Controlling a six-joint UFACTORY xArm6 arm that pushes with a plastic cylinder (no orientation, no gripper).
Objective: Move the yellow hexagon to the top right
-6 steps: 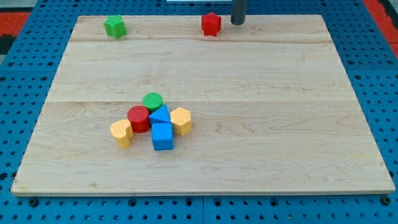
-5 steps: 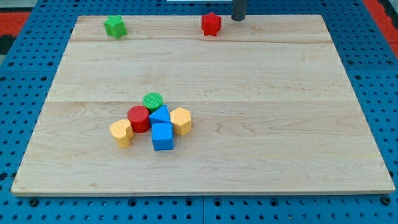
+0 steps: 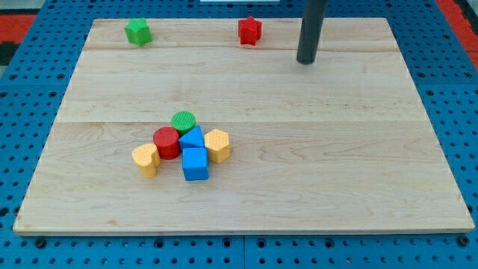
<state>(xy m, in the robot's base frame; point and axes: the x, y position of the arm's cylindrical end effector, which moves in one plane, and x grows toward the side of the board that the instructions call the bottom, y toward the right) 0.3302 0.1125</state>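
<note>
The yellow hexagon (image 3: 217, 145) sits at the right end of a tight cluster in the board's lower left-middle. It touches the blue triangle-like block (image 3: 192, 138). My tip (image 3: 305, 61) is far up and to the right of it, near the view's top, clear of every block. The dark rod rises from the tip out of the top of the view.
The cluster also holds a green cylinder (image 3: 183, 121), a red cylinder (image 3: 166, 142), a blue cube (image 3: 195, 164) and a yellow heart-like block (image 3: 146, 158). A red star (image 3: 250, 31) and a green star (image 3: 137, 31) sit near the top edge of the wooden board (image 3: 336, 149).
My tip has moved from the top edge down and slightly right onto the board. The red star has shifted a little to the left. The cluster has not moved.
</note>
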